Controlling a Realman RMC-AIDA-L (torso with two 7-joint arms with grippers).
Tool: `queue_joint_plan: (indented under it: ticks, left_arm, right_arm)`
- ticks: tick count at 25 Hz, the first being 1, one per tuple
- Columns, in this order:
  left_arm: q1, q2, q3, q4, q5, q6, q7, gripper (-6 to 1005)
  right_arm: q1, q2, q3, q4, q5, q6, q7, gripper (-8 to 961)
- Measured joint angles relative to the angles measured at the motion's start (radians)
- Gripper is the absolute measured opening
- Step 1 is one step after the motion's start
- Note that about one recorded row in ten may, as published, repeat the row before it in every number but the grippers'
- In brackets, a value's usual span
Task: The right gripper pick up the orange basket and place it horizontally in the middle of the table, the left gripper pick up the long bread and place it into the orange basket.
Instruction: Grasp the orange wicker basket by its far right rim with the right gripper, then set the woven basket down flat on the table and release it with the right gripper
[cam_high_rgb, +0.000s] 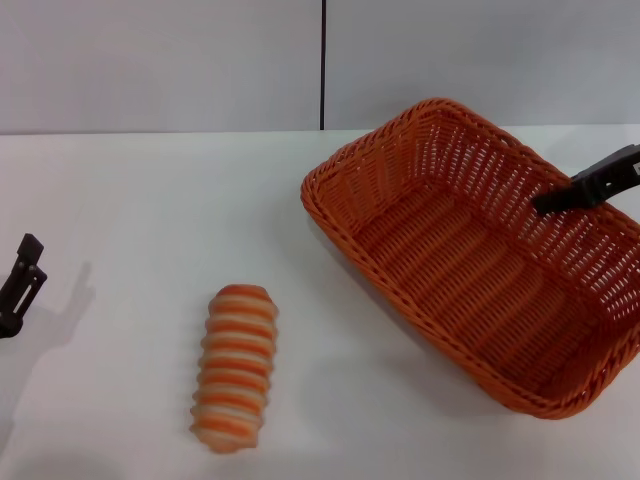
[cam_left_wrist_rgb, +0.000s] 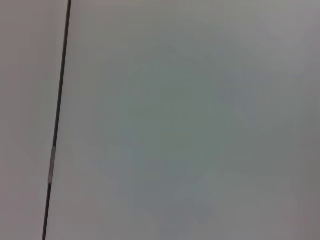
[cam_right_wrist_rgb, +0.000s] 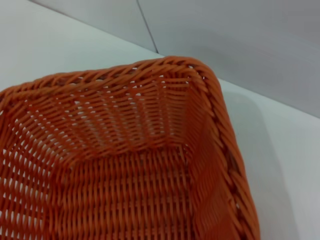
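Right gripper (cam_high_rgb: 545, 203) fingers over orange basket (cam_high_rgb: 480, 270) rim (state unclear); head view alone shows long bread (cam_high_rgb: 236, 367).

A plain pale grey surface (cam_left_wrist_rgb: 190, 125) is shown across the view. It is crossed near one edge by a thin dark seam (cam_left_wrist_rgb: 56, 125).

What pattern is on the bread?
Orange and cream crosswise stripes on the bread; head view shows it best.

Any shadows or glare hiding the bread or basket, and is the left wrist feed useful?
Head view: long bread and orange basket evenly lit, soft shadows only, no glare; left gripper casts a faint shadow on the table. Left wrist view: only blank wall. Right wrist view: basket weave clear.
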Motion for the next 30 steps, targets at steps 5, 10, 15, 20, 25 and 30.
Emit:
queue_joint_plan:
  ticks: [5,10,15,20,25,30]
  left_arm:
    - [0.0,0.0,-0.002,0.0,-0.002,0.001,0.0,830]
    - [0.0,0.0,-0.002,0.0,-0.001,0.002,0.0,829]
    - [0.007,0.0,-0.002,0.0,-0.003,0.02,0.0,829]
    - [0.021,0.0,-0.004,0.0,-0.005,0.045,0.002,830]
    - [0.051,0.0,-0.002,0.0,-0.005,0.068,0.0,830]
    - [0.069,0.0,-0.002,0.0,-0.006,0.077,0.0,830]
  right_arm:
    - [0.002,0.019,-0.025,-0.021,0.0,-0.015,-0.012,262]
    - [0.0,0.047,-0.081,-0.129,0.006,-0.009,-0.062,176]
    - [0.031,0.049,-0.101,-0.225,0.04,0.002,-0.163,168]
    - [0.08,0.049,-0.102,-0.204,0.165,0.025,-0.366,167]
    - [0.156,0.067,-0.168,-0.052,0.227,-0.011,-0.535,166]
    - [0.174,0.081,-0.291,0.011,0.217,-0.092,-0.547,165]
